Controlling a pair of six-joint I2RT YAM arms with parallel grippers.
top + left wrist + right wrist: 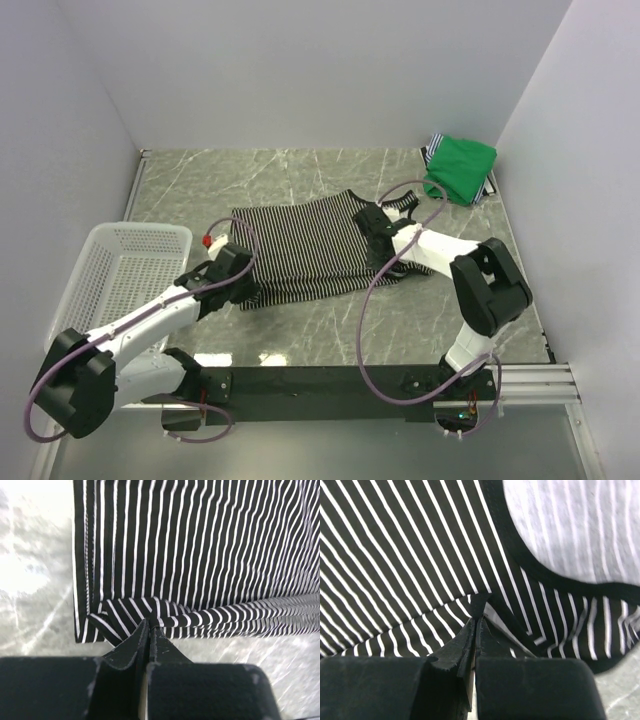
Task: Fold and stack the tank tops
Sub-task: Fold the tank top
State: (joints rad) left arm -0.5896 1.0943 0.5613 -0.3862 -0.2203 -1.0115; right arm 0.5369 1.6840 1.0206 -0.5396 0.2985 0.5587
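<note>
The striped top (300, 250) lies flat mid-desk (300, 170). The left tool (149, 622) is clenched on its hem corner, and the right tool (476, 617) is clenched on cloth by the armhole. Raise both evenly and carry that edge across together, so the fold runs straight.

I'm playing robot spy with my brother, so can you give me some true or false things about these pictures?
1. The left tool is shut on the striped top. True.
2. The green top lies inside the basket. False: it lies in the far right corner, well away from the basket.
3. The right tool pinches the striped top too. True.
4. The basket stands on the robot's right. False: it stands on the left, beside the left arm.
</note>
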